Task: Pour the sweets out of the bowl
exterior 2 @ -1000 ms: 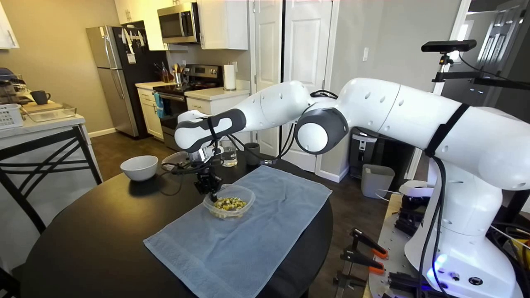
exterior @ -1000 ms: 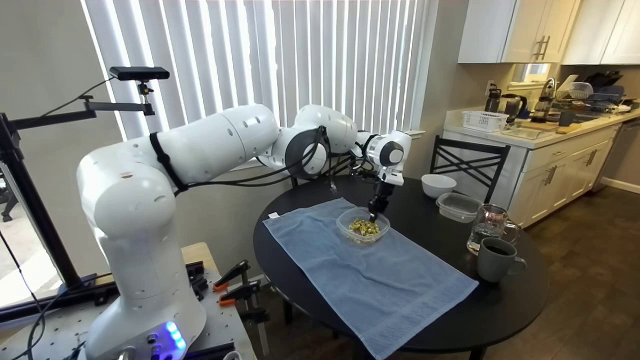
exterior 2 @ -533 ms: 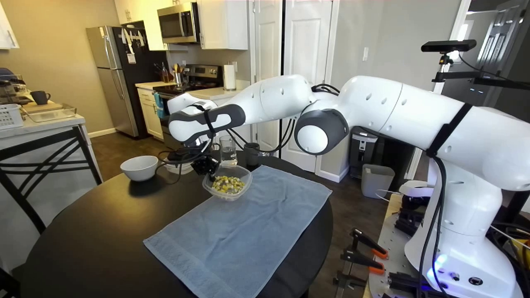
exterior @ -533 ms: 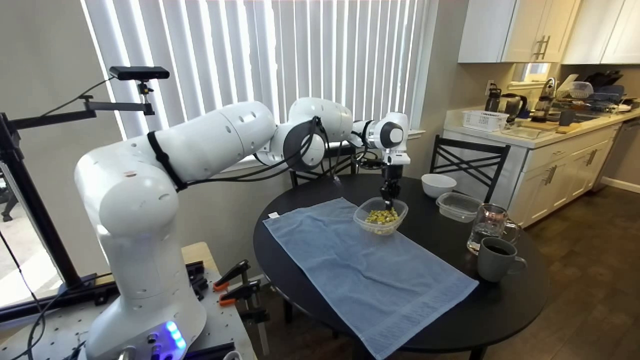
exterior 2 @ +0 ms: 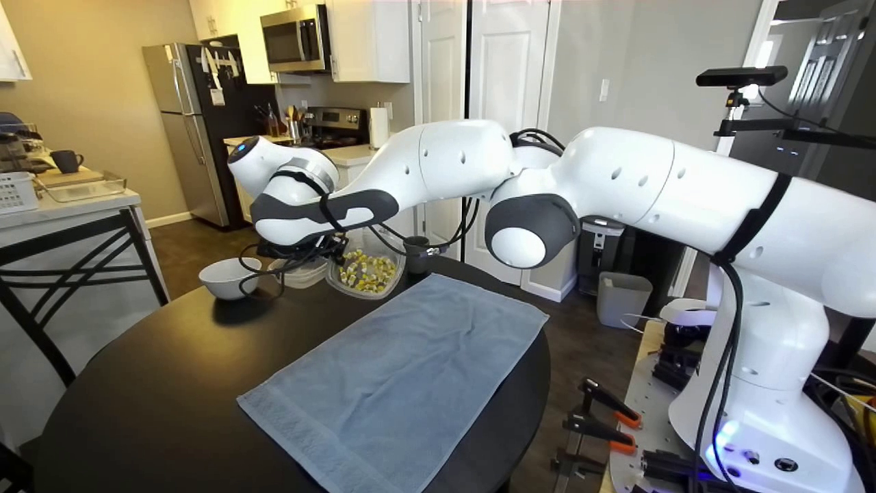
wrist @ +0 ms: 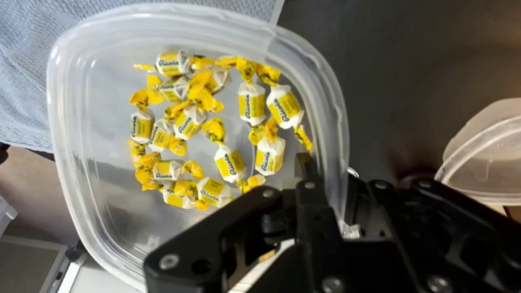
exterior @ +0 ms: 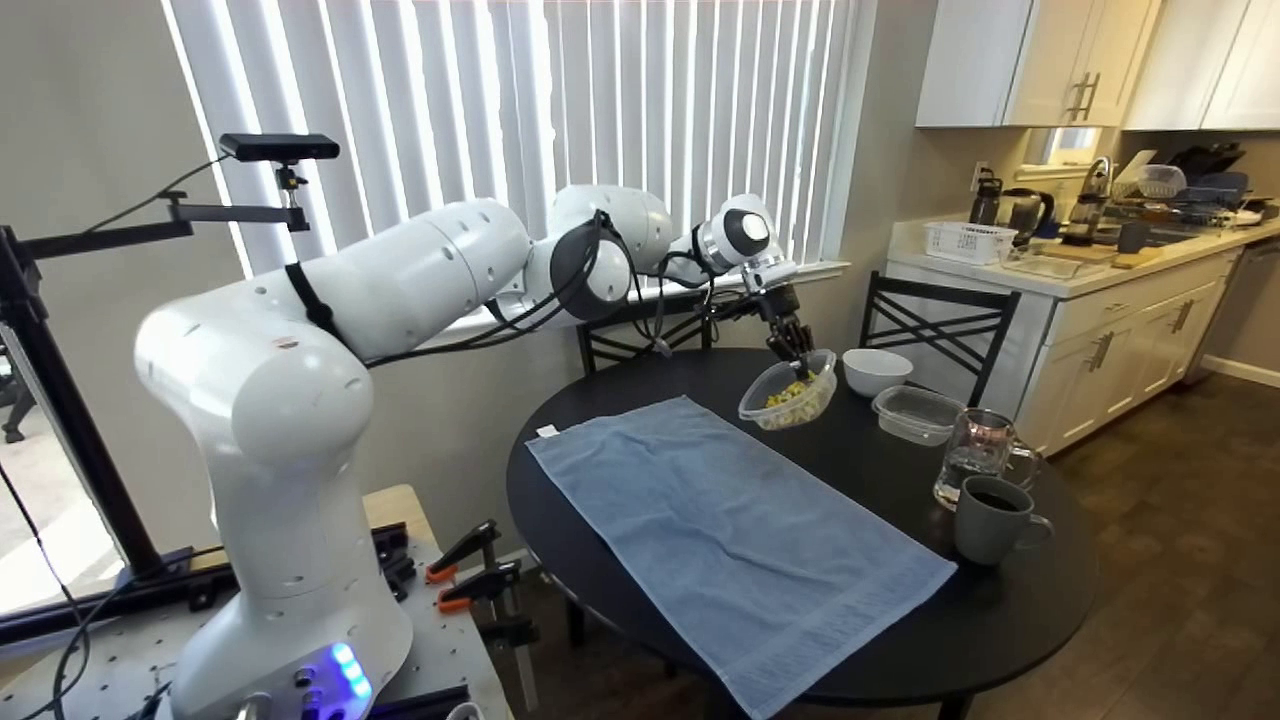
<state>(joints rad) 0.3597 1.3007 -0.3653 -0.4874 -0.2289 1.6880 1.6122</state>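
Sweets (wrist: 214,130) inside tilted clear bowl (wrist: 106,126)

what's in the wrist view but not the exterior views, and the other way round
Only the wrist view shows readable "Ricola" print on the yellow-and-white wrapped sweets. Only the exterior views show the white jointed arm and the round grey mug. Both share the sweets, the clear plastic rounded-square bowl, the black gripper holding its rim and the blue cloth towel.
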